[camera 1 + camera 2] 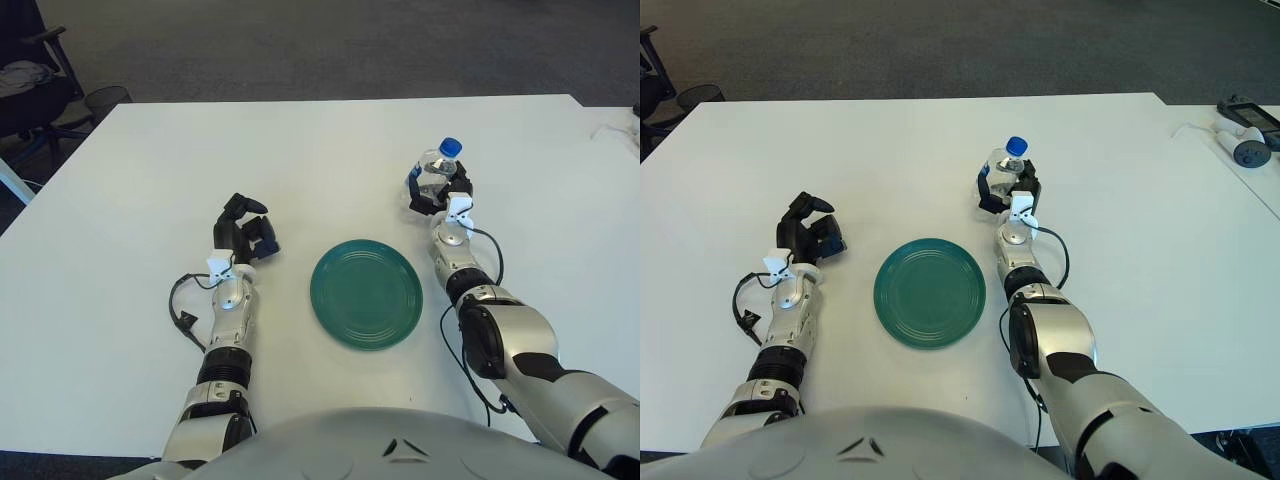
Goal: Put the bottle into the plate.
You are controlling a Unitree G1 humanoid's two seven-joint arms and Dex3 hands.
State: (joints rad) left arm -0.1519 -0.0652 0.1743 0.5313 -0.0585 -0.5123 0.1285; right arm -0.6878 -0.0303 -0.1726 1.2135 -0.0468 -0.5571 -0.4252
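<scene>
A clear bottle [438,168] with a blue cap [451,147] stands tilted at the right of the table, cap leaning right. My right hand [436,190] is shut on the bottle's lower body, its black fingers [987,191] wrapped around it. The round green plate [366,292] lies flat in the middle of the table, down and left of the bottle, with nothing on it. My left hand [245,229] shows left of the plate, fingers curled and holding nothing.
The white table [150,180] spreads wide around the plate. A white device with a cable [1243,143] lies at the far right. A dark chair [30,85] and a small bin [105,100] stand beyond the table's far left corner.
</scene>
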